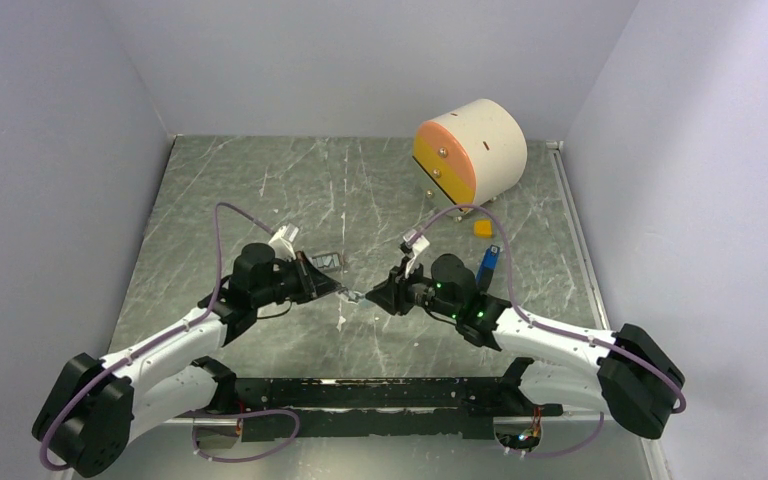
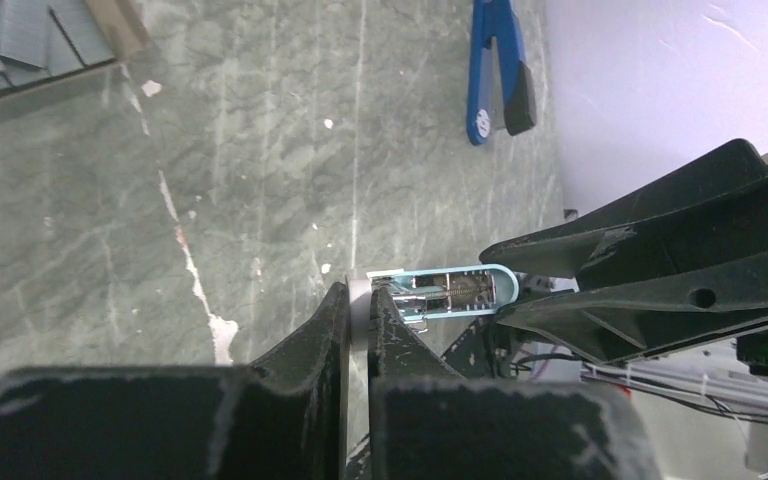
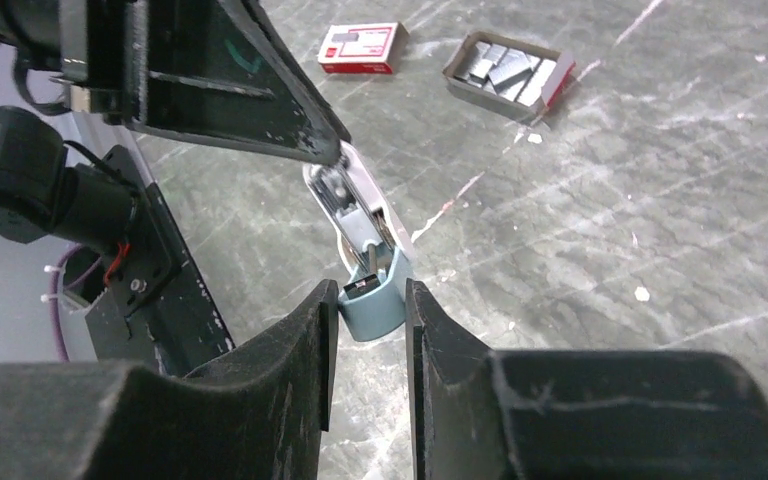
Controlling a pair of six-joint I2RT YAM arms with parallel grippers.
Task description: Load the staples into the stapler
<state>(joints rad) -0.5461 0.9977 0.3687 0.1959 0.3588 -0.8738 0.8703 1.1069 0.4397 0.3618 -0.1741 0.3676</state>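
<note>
Arms meet near the middle of the grey marbled surface (image 1: 260, 190). The left jaws are clenched on the white end of a short pale-blue-and-white plastic stapler (image 2: 450, 292) that has metal spring works showing inside. The stapler is held off the surface between the two arms.

The staples, dark-grey ribbed metal blocks (image 3: 508, 66), lie in an open cardboard tray (image 3: 453, 68) at about 11 o'clock from the left jaws, near them but untouched. A small red-and-white cardboard box (image 3: 362, 48) sits just beside the tray.

The right jaws grasp the rounded pale-blue end of the same stapler, one finger on each side.

A slim bright-blue tool (image 1: 490, 262) lies on the surface at about 2 o'clock from the right jaws, close by the right wrist and apart from both jaws. Its black part splays a little from the blue body.

At about 1 o'clock on the surface, a cream cylinder with an orange-and-yellow face (image 1: 470, 148) lies on its side, with a small yellow block (image 1: 482, 228) near it.
</note>
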